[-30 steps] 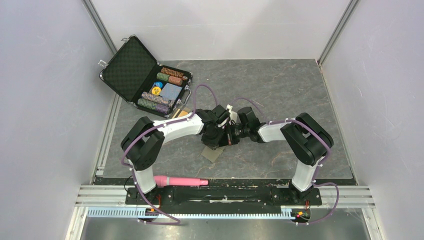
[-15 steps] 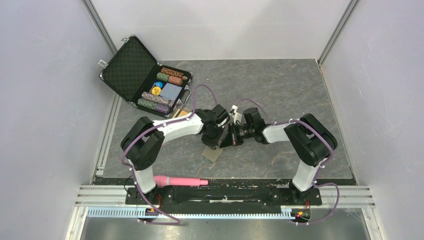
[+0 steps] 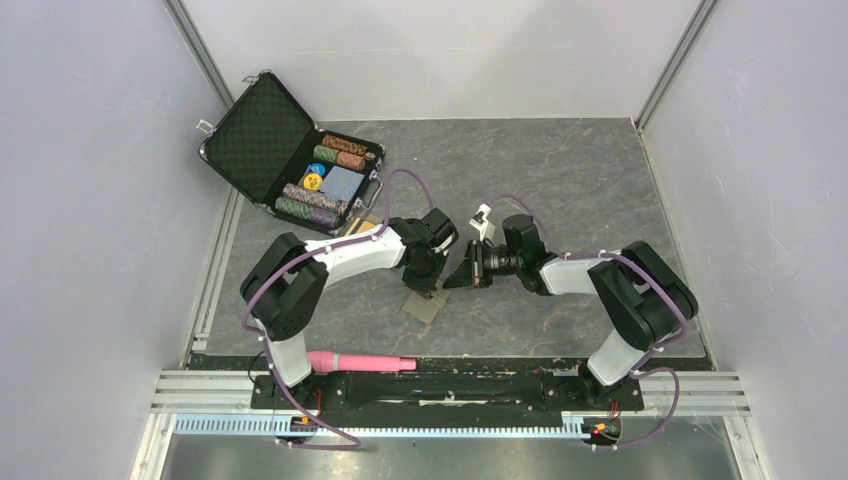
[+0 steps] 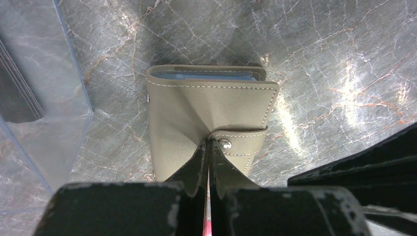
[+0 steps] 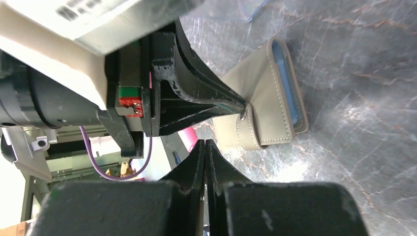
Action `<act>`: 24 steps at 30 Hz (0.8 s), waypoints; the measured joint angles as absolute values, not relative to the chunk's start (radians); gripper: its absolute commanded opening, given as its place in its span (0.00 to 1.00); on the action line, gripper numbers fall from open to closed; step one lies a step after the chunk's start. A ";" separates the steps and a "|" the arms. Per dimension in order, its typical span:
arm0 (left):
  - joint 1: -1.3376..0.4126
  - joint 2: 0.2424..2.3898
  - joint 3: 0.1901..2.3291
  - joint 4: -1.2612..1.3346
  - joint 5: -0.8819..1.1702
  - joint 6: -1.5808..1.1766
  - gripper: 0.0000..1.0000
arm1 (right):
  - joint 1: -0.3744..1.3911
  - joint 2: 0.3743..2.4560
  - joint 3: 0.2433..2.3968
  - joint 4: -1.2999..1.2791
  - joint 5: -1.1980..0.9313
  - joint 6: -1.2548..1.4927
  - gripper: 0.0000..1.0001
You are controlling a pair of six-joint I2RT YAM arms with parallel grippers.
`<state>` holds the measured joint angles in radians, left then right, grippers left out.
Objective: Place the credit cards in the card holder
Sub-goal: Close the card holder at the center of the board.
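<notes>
- Where the grey, marble-veined table (image 3: 560, 180) lies between the two arms, the card holder (image 3: 424, 306) sits near the middle of its near half. It is a small flat wallet of matte taupe leather-like material with pale stitching along its edges.
- The left wrist view shows its closing tab (image 4: 241, 142) with a round metal stud (image 4: 225, 144). It also shows a strip of light blue lining (image 4: 211, 76) at the far fold.
- The left gripper (image 4: 207, 145) has its black, scuffed fingers pressed together on the holder's cover, right beside the stud.
- The right wrist view alone shows the holder from the side. Its open mouth is a rounded slot lined in blue (image 5: 287, 83), and the pinched cover is drawn up to the left gripper's tip (image 5: 241, 109).
- The right gripper (image 5: 205, 143) has its jaws closed on nothing and is just beside the holder, apart from it.
- The left wrist view shows a clear sheet (image 4: 44, 113) with a bluish edge and a dark layered shape (image 4: 14, 93) by it. I cannot tell what these are.
- Only the top view shows the open black case (image 3: 262, 130) with diamond-patterned lining, holding rows of poker chips (image 3: 330, 180), at the far left. It also shows a pink cylinder (image 3: 360, 361) by the left arm's base.
- A barcode label (image 5: 74, 10) on a white housing is too blurred to read.
</notes>
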<state>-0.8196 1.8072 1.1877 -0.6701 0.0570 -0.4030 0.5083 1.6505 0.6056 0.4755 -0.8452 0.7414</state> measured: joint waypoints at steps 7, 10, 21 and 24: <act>-0.820 1.807 1.188 -0.670 0.058 -0.403 0.02 | 0.550 1.713 0.600 0.477 -0.855 0.760 0.00; -0.820 1.807 1.188 -0.670 0.059 -0.403 0.02 | 0.555 1.748 0.600 0.478 -0.855 0.767 0.00; -0.819 1.807 1.187 -0.669 0.062 -0.403 0.02 | 0.566 1.829 0.614 0.553 -0.838 0.835 0.00; -0.819 1.807 1.186 -0.667 0.062 -0.403 0.02 | 0.574 1.839 0.622 0.562 -0.834 0.846 0.00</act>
<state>-0.8192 1.8069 1.1862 -0.6670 0.0624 -0.4030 0.5739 1.8389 0.6216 0.5625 -0.8337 0.8455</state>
